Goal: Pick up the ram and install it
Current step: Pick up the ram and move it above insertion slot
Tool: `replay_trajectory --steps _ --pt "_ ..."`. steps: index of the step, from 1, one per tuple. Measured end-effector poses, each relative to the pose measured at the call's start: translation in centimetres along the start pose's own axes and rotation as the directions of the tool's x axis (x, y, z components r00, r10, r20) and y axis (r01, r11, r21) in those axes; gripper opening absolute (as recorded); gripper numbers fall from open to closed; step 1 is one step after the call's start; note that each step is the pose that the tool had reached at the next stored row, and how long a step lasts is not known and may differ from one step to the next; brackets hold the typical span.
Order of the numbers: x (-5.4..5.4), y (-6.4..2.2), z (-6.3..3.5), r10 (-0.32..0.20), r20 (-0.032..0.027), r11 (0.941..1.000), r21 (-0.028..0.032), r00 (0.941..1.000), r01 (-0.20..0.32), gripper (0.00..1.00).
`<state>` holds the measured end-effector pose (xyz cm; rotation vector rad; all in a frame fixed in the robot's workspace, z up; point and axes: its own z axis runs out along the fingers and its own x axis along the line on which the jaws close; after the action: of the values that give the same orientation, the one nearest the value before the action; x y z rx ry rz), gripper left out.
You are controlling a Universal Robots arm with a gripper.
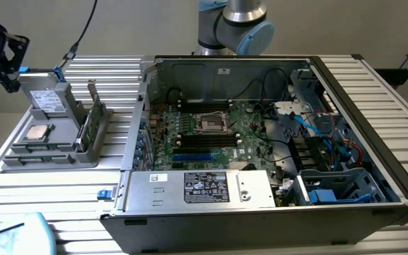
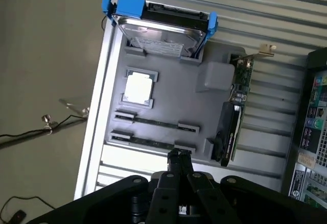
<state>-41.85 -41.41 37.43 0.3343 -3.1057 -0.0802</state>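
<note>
Gripper (image 2: pixel 179 156): I see slim black fingers pressed together, nothing between them, over the tray's edge.
Ram (image 2: pixel 148 143): thin dark-green stick, standing on its long edge in slotted end holders along the moulded grey tray (image 2: pixel 204 106) edge opposite the blue-bracketed hard drive (image 2: pixel 161 32); second stick (image 2: pixel 156 122) parallel, just inward.
Table (image 1: pixel 62 191): ribbed aluminium slats.
</note>
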Motion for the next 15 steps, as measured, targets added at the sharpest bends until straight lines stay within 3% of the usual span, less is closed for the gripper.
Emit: replay_trajectory --steps 4,8,11,15 --pt "0.01 0.0 0.0 -0.072 -0.004 0.9974 0.0007 0.9974 0.072 0.11" --pt "0.01 0.0 0.02 -0.144 -0.0079 0.9896 0.0011 0.9895 0.144 0.11" --pt "0.01 0.0 0.03 -0.198 -0.0108 0.9801 0.0012 0.9801 0.198 0.11" --pt "0.01 0.0 0.04 -0.269 -0.0148 0.9631 0.0011 0.963 0.269 0.11"
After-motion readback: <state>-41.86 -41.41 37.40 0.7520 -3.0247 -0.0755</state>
